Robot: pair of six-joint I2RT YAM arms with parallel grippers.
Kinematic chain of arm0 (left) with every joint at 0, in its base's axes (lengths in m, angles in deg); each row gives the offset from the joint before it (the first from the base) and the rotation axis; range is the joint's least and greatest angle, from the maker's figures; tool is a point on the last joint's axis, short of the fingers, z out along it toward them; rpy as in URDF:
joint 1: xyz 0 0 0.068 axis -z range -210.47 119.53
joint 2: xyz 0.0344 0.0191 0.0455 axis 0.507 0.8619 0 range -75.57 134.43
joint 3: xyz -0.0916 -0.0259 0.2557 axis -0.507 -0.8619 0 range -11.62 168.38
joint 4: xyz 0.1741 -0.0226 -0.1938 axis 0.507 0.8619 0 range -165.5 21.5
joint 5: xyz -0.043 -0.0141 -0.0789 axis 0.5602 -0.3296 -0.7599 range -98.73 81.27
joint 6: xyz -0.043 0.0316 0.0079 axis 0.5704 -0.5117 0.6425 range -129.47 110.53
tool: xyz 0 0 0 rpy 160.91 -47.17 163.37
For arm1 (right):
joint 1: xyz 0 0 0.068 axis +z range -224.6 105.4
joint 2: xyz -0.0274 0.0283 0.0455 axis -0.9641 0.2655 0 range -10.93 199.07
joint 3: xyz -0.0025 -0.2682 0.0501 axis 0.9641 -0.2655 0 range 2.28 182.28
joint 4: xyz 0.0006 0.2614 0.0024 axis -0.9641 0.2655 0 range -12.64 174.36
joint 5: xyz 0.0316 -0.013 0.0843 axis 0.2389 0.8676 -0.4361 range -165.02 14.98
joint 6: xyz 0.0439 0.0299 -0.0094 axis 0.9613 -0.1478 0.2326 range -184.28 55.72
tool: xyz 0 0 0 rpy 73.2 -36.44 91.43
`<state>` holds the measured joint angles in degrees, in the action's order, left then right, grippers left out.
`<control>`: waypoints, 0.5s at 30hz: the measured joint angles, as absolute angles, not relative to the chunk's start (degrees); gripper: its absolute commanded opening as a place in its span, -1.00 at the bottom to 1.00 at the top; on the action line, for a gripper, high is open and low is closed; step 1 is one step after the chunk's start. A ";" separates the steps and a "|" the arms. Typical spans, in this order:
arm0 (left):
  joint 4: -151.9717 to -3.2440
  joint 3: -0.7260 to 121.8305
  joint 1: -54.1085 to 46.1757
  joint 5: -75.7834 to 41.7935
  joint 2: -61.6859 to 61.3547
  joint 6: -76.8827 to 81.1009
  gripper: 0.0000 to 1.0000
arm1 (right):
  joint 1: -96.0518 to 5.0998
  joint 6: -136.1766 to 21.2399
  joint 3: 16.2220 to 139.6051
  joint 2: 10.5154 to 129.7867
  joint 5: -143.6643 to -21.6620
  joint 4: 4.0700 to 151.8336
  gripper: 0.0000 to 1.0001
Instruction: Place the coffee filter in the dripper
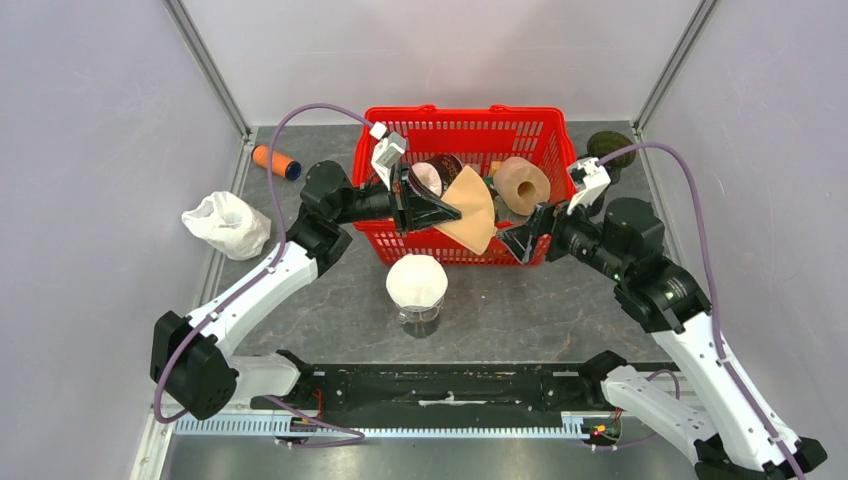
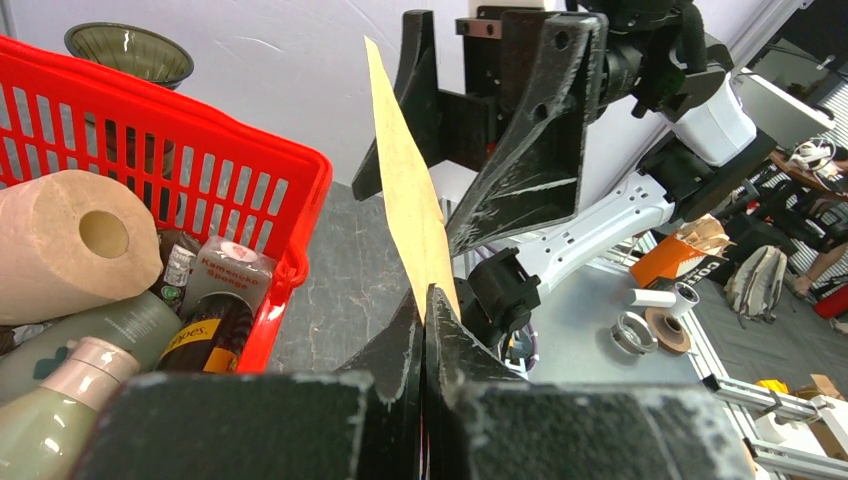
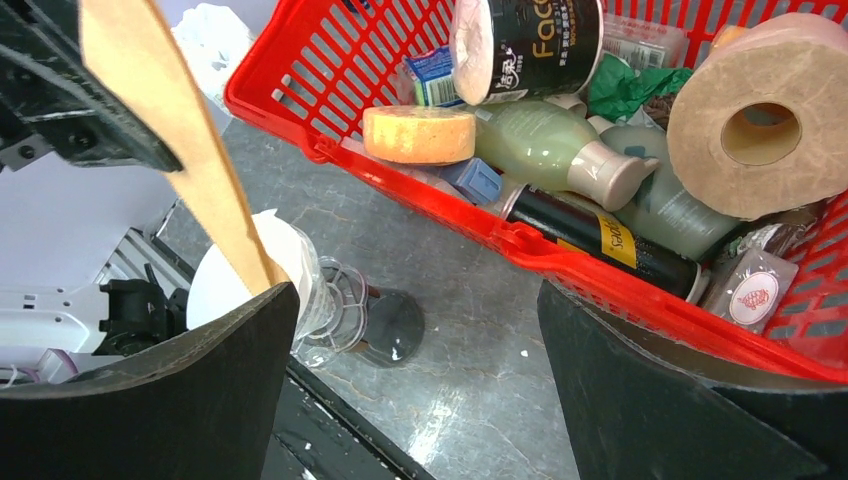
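The left gripper (image 1: 441, 212) has its jaws pressed together, pinching the tan fan-shaped paper coffee filter (image 1: 472, 208) by one edge; the filter hangs in the air over the front wall of the red plastic basket (image 1: 460, 116); the right gripper (image 1: 516, 243) has its jaws spread wide and holds nothing, one finger just beside the filter's far corner; whether they touch I cannot tell; the clear glass dripper (image 1: 418, 318), topped by a white paper filter (image 1: 417, 280), stands on the grey table (image 1: 520, 320) in front of the basket, apart from the tan filter; a beige paper roll (image 1: 522, 183) lies in the basket.

Grey table (image 1: 520, 310) bears red basket (image 1: 455, 112); dripper (image 1: 417, 290); orange tube (image 1: 275, 161); dark bowl (image 1: 610, 145)
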<state>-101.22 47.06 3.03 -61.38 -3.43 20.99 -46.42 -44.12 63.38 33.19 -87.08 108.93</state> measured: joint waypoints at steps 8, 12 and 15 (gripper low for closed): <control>-102.64 47.04 3.03 -61.86 -3.43 21.10 -0.96 | -46.42 -42.85 63.38 35.46 -86.97 107.22 0.94; -103.30 47.04 3.03 -62.27 -3.41 21.31 -0.95 | -46.42 -42.46 63.38 35.42 -87.10 106.15 0.94; -103.86 47.04 3.03 -62.84 -3.26 21.77 -0.96 | -46.42 -42.33 63.38 35.42 -87.91 105.65 0.94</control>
<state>-103.86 47.04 3.03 -62.84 -3.26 21.77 -46.42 -42.33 63.38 35.42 -87.91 105.65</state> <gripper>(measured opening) 0.030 0.971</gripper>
